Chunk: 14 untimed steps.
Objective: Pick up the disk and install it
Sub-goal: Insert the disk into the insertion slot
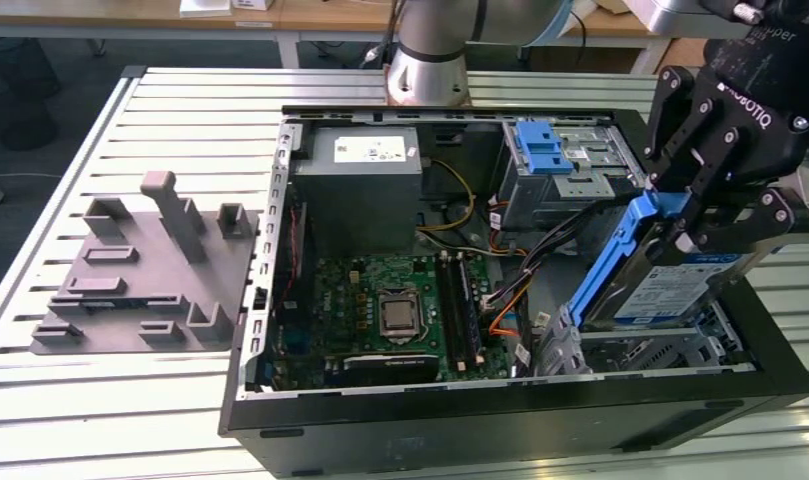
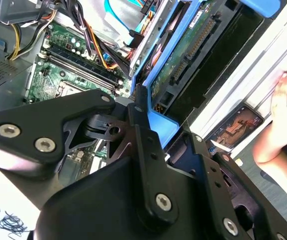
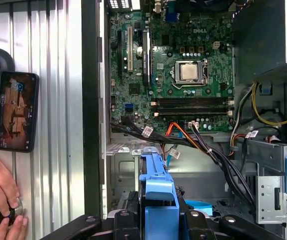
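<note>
My gripper (image 1: 700,222) is shut on the disk (image 1: 660,288), a silver drive with a white-and-blue label in a blue plastic carrier (image 1: 604,270). The disk hangs tilted, nearly on edge, with its lower end down in the drive bay (image 1: 644,350) at the case corner on the exterior view's right. In the first wrist view the blue carrier (image 3: 158,192) sits between the black fingers (image 3: 126,220), above the bay's metal floor. The second wrist view shows the disk's green circuit underside (image 2: 183,57) and the carrier (image 2: 159,124) clamped by the gripper (image 2: 166,127).
The open computer case (image 1: 511,420) holds a motherboard (image 1: 391,310), a grey power-supply box (image 1: 364,160), a metal cage with a blue latch (image 1: 564,160) and loose cables (image 1: 524,255). A grey fixture plate (image 1: 137,270) lies on the slatted table. A person's hand (image 3: 1,200) and a phone (image 3: 16,110) are beside the case.
</note>
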### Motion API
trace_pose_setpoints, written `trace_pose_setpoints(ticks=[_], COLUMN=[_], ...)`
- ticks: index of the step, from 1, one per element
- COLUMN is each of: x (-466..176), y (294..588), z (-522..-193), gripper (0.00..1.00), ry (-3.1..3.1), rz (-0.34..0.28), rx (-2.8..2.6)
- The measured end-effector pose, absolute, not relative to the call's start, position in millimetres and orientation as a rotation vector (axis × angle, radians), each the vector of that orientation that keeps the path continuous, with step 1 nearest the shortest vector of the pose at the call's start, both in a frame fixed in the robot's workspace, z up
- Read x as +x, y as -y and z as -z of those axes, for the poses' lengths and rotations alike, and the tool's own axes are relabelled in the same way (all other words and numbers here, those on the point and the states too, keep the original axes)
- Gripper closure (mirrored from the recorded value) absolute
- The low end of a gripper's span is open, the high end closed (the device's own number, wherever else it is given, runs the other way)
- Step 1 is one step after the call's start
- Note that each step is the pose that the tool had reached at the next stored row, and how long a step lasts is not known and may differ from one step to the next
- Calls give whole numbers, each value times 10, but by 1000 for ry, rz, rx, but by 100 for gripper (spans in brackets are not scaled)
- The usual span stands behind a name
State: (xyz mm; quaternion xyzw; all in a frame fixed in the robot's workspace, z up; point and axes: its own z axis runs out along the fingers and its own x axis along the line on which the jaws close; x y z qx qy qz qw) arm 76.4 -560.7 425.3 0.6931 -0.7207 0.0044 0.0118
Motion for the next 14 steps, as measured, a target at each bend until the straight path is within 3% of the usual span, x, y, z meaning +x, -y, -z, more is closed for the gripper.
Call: trace_pose_setpoints(ticks=[7, 8, 14], x=[764, 764, 764], y=[5606, 5607, 5608], z=[-4246, -4233, -4126], gripper=[62, 56, 56], ry=[2248, 2248, 2248], rz=[-13, -13, -14], rx=[2161, 2162, 2161])
